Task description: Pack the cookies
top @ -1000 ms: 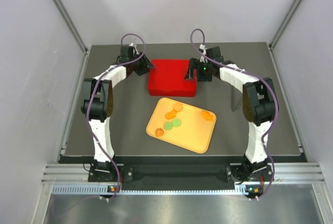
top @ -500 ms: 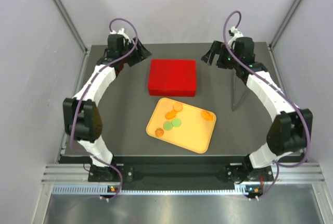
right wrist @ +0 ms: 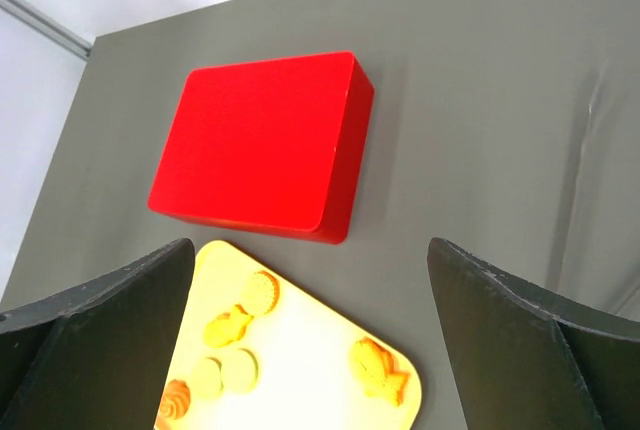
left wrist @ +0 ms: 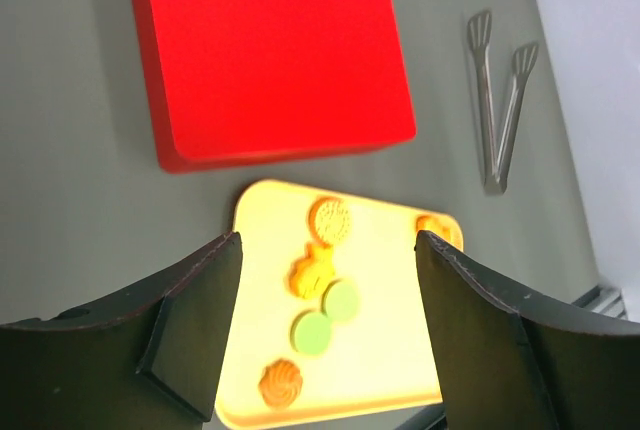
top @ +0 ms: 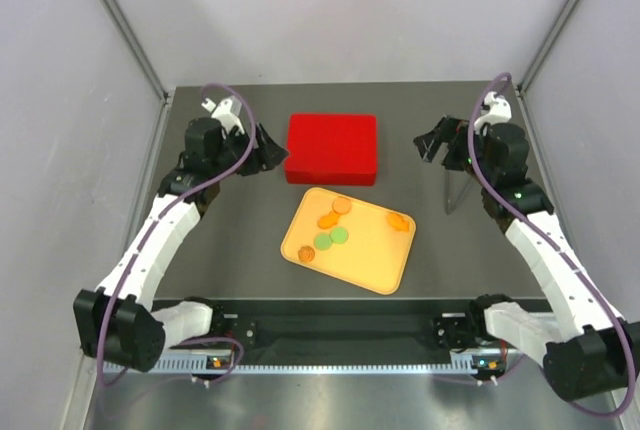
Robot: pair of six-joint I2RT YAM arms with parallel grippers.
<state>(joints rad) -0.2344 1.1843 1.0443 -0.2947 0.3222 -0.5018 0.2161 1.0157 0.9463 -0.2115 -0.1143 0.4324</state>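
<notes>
Left of the red box (top: 332, 147), close beside its left side, the left gripper (top: 270, 145) hangs with its fingers released and nothing between them. The red box is shut, so its inside is hidden. Its long axis runs left to right across the table, nearly square to the table edges. Directly on the near side of the red box lies the yellow tray (top: 385, 275), just apart from it. The long axis of the tray also runs left to right, but is skewed so that the right end lies further from the box. The cookies (top: 332, 220) lie loose on the tray, six in all: five clustered toward its left half and one alone near its right end. None are seen packed. Right of the red box, with a wider gap, the right gripper (top: 432, 142) is likewise spread and empty. Further right of the box lie the tongs (left wrist: 494, 178), hinge nearest the arm bases and tips pointing away. This layout fits either an approach to the lid or a retreat from it. If the lid is to be handled, grip both short sides at equal height and keep it level.
</notes>
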